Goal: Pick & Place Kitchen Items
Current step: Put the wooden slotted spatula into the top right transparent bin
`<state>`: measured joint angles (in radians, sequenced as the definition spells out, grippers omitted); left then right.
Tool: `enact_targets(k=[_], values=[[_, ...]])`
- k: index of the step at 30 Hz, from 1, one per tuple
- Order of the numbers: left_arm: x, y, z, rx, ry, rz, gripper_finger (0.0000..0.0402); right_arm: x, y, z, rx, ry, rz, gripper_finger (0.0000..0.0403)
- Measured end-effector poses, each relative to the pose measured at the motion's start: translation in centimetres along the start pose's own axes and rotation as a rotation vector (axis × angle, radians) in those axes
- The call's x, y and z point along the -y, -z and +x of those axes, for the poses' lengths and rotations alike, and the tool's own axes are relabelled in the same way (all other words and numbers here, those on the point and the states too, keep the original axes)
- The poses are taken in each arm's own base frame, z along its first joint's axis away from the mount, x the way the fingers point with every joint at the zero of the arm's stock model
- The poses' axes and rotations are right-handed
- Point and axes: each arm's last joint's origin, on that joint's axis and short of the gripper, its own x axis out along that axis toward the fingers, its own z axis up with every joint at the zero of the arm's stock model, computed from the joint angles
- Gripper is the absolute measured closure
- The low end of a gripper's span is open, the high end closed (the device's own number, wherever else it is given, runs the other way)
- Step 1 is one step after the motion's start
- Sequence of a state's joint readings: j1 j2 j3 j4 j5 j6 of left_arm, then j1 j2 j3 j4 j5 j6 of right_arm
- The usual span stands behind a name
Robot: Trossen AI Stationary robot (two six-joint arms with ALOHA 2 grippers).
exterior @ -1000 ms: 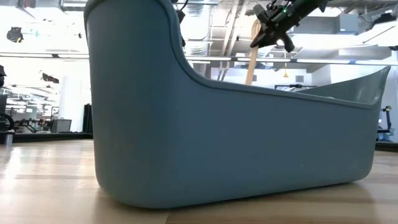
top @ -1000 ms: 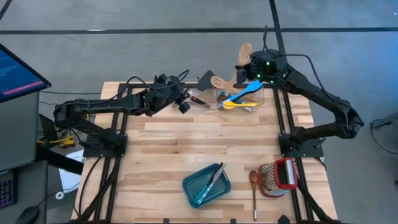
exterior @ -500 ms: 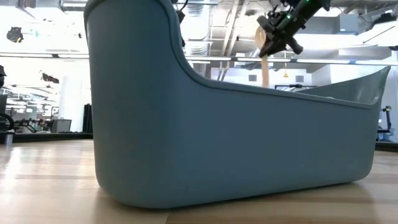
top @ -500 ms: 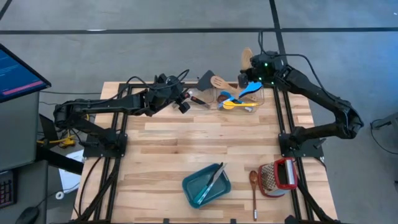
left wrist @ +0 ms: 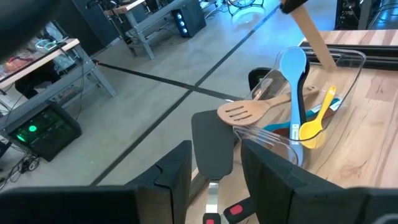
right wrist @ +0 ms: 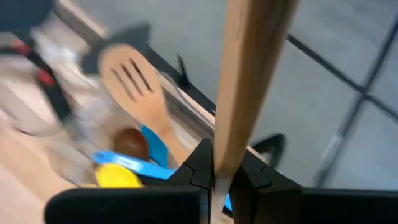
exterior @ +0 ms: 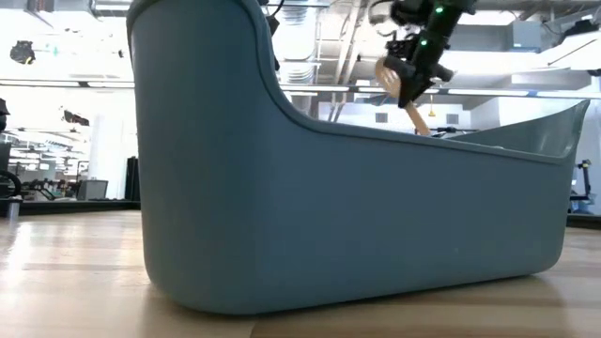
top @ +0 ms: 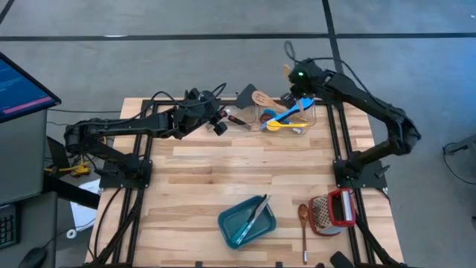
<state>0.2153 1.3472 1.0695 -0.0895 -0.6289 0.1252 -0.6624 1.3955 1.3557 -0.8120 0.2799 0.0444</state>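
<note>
Your right gripper [top: 297, 77], clamped on a wooden spoon [right wrist: 245, 81], hangs at the table's one o'clock over the clear container [top: 306, 119] (already crowded); lower it handle-first, while the released left gripper [top: 221, 119] waits at eleven

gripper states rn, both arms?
left gripper: open, jaws on either side of the black spatula, not clamped.
right gripper: shut on a wooden utensil above the clear container.
</note>
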Motion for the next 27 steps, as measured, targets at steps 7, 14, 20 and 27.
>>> enact_targets(k=[7,14,20,27], values=[[0.0,0.0,0.0,0.000,0.000,-0.002,0.0274,-1.0,-2.0,2.6,-0.138,0.055,-0.149,0.0387],[0.0,0.0,0.0,-0.003,-0.013,-0.001,0.0274,-2.1,-2.1,5.6,-0.206,0.043,-0.196,0.0387],[-0.1,0.2,0.0,-0.022,-0.035,0.012,0.0274,-3.2,-1.6,8.2,-0.268,0.016,-0.227,0.0387],[-0.1,0.5,0.0,-0.047,-0.032,0.030,0.0274,-4.9,-0.9,10.1,-0.326,-0.006,-0.298,0.0387]])
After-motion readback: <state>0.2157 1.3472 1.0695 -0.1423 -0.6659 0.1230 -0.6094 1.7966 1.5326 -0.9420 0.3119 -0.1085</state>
